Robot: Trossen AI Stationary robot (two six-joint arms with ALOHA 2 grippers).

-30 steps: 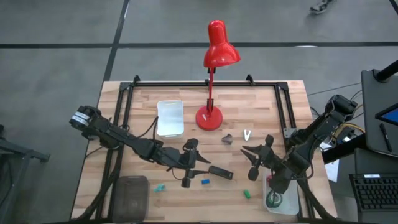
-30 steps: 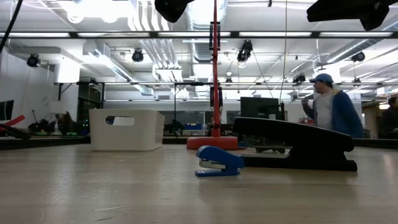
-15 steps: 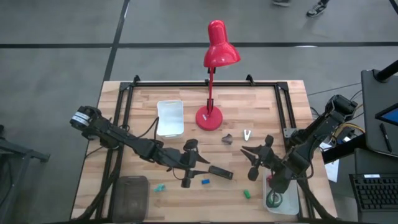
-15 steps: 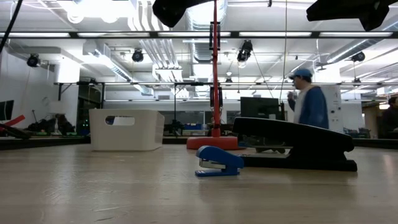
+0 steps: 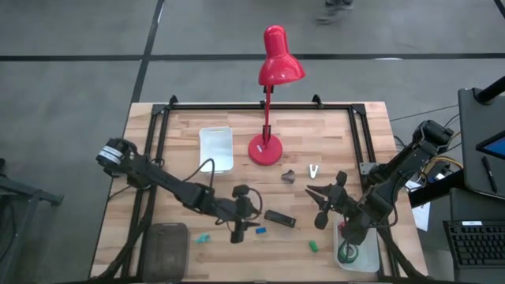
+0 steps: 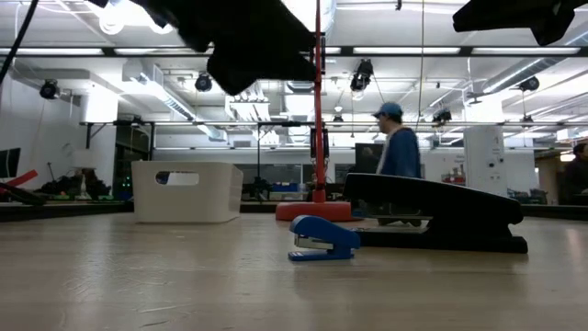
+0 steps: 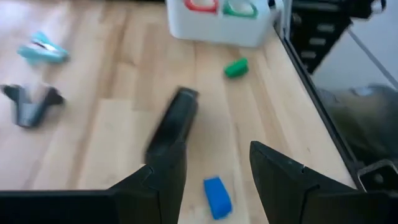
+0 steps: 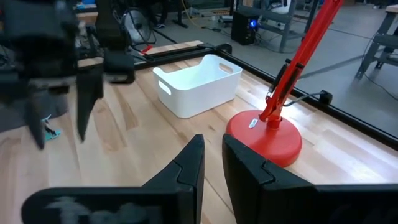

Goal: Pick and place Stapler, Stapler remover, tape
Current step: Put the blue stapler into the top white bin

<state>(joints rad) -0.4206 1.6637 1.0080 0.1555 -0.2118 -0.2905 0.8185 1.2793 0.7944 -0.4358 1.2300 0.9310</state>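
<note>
The black stapler (image 5: 279, 218) lies flat on the wooden table, just ahead of my left gripper (image 5: 254, 214). In the left wrist view the stapler (image 7: 173, 124) lies beyond the open fingers of my left gripper (image 7: 214, 163), which touch nothing. Green and red tape rolls (image 7: 221, 7) sit in a white bin (image 5: 351, 251) at the table's right near corner. A small dark staple remover (image 5: 289, 176) rests on the table near the lamp base. My right gripper (image 5: 316, 205) hovers right of the stapler, its fingers (image 8: 186, 168) a narrow gap apart and holding nothing.
A red desk lamp (image 5: 267, 148) stands mid-table, with a second white bin (image 5: 216, 148) to its left. A small blue stapler (image 5: 259, 230), a green item (image 5: 313, 246) and a teal one (image 5: 203, 237) lie near the near edge. A person (image 6: 397, 138) walks in the room behind.
My left gripper has come down and moved a little toward the near edge, closing in on the stapler; it now hangs lower in the low view. The stapler and my right arm have kept still. The person in the background has walked leftward.
</note>
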